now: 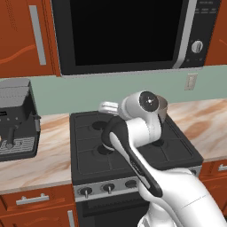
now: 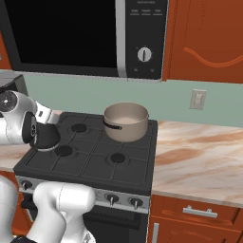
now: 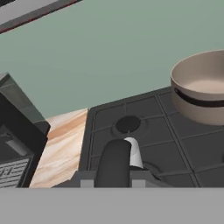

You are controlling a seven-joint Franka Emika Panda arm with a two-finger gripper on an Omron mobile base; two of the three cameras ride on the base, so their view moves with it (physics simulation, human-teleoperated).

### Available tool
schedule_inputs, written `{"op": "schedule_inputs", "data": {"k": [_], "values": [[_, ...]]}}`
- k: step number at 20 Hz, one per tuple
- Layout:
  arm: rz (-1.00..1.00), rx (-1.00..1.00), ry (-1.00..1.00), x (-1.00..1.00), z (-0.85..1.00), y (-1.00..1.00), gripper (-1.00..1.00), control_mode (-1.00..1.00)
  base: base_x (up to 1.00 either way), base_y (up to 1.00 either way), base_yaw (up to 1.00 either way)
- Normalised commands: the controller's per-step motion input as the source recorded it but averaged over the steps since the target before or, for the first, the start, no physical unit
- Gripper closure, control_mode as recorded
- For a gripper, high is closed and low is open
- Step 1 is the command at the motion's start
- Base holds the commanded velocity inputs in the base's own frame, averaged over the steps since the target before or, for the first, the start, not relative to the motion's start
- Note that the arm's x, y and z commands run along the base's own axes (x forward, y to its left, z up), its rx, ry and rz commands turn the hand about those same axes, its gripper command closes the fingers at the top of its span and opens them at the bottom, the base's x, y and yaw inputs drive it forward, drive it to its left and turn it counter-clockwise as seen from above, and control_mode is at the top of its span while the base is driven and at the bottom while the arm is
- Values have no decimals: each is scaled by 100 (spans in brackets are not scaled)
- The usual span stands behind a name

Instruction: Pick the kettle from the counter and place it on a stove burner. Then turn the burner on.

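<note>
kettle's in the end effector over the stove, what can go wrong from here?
1. The kettle hangs over the front-left burner, apparently held by its thin handle; it could swing or tip when set on the grates.
2. The saucepan already sits on the back-right burner, so drifting that way risks a bump.
3. The knobs sit in a close row on the stove's front panel, so the wrong burner could be turned on.

The light was even and bright, flat as in any rendered scene, with no clear source. Shadows were soft and faint under the saucepan (image 2: 126, 122) on the stove (image 2: 95, 156). The microwave door (image 1: 126, 31) stayed dull black, without glare. Edges looked slightly pixelated; nothing was blurred.
</note>
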Motion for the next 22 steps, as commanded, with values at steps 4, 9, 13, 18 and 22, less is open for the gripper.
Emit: {"op": "schedule_inputs", "data": {"k": [4, 9, 13, 18, 22], "values": [[0, -3, 0, 26, -14, -1, 100, -100, 0, 0, 0], [0, -2, 0, 23, -23, -2, 100, -100, 0, 0, 0], [0, 0, 0, 20, -21, -3, 100, -100, 0, 0, 0], [0, -1, 0, 16, -24, -4, 100, -100, 0, 0, 0], [0, 0, 0, 18, -15, -1, 100, -100, 0, 0, 0]]}}
